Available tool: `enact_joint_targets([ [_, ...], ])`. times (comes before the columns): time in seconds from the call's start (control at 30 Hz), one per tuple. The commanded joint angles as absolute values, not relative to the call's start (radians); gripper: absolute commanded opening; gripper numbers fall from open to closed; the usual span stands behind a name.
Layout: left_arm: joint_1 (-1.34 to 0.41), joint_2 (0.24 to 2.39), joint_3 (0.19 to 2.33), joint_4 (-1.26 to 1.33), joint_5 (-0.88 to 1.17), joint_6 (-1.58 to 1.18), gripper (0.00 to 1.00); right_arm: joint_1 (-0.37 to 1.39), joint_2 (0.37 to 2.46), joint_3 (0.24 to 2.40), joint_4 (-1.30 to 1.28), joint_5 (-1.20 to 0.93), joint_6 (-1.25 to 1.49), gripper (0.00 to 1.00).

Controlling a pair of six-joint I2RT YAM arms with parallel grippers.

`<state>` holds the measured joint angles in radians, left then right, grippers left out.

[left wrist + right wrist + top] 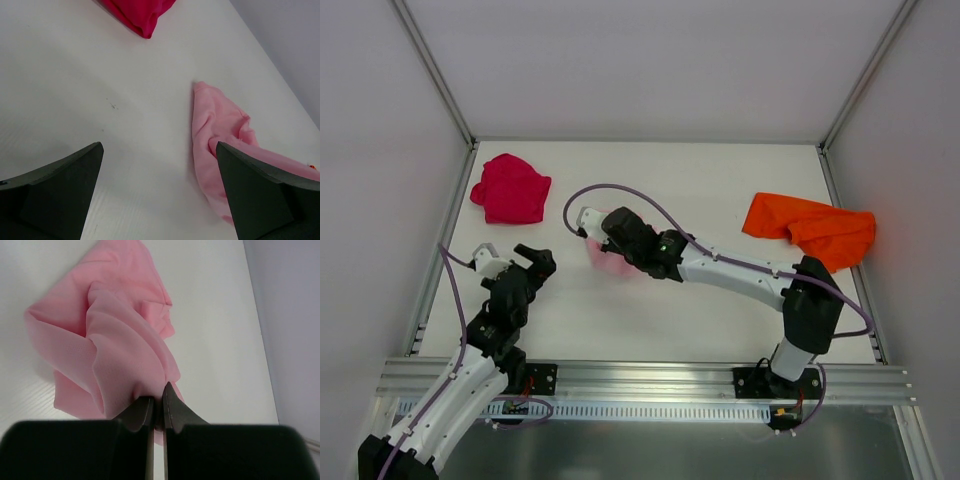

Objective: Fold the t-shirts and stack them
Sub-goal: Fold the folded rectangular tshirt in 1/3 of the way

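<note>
From above, the pink t-shirt (603, 257) lies in a small bunch near the middle of the white surface (700, 180). The right hand (595, 245) is on top of the pink t-shirt and hides a lot of it. The left hand (512, 258) is to the left of the pink t-shirt and does not touch it. Its two fingers are spread wide with nothing between them. The red t-shirt (511, 189) sits in a heap behind the pink t-shirt and to its left. The orange t-shirt (810, 226) lies crumpled far to the right of the pink t-shirt, near the edge of the surface.

In the left wrist view, the left hand (157, 147) is wide open over the bare surface (65, 75). The pink t-shirt (220, 125) lies in front of the right finger, all wrinkled. A bit of the red t-shirt (140, 12) peeks in at the top, well apart from the pink t-shirt.

In the right wrist view, the right hand (157, 402) is squeezed tight on a fold of the pink t-shirt (110, 340). The cloth pulls up into a ridge at the fingertips. The rest of it spreads out on the surface (210, 315) beyond.
</note>
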<state>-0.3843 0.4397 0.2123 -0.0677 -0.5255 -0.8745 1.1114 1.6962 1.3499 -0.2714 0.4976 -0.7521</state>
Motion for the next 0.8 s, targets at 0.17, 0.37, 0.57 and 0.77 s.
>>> enact_joint_targets([
  [0.17, -0.374, 0.471, 0.198, -0.057, -0.541, -0.865, 0.99, 1.002, 1.793, 1.508, -0.136, 0.226, -0.87, 0.01],
  [0.37, -0.373, 0.474, 0.201, -0.06, -0.554, -0.865, 0.99, 1.005, 1.78, 1.55, -0.241, 0.18, -0.859, 0.01],
  [0.57, -0.374, 0.508, 0.207, -0.038, -0.538, -0.867, 0.99, 1.077, 1.613, 1.439, -0.357, 0.161, -0.83, 0.01],
  [0.77, -0.374, 0.511, 0.21, -0.032, -0.515, -0.867, 0.99, 1.166, 1.49, 1.35, -0.491, 0.137, -0.762, 0.01],
])
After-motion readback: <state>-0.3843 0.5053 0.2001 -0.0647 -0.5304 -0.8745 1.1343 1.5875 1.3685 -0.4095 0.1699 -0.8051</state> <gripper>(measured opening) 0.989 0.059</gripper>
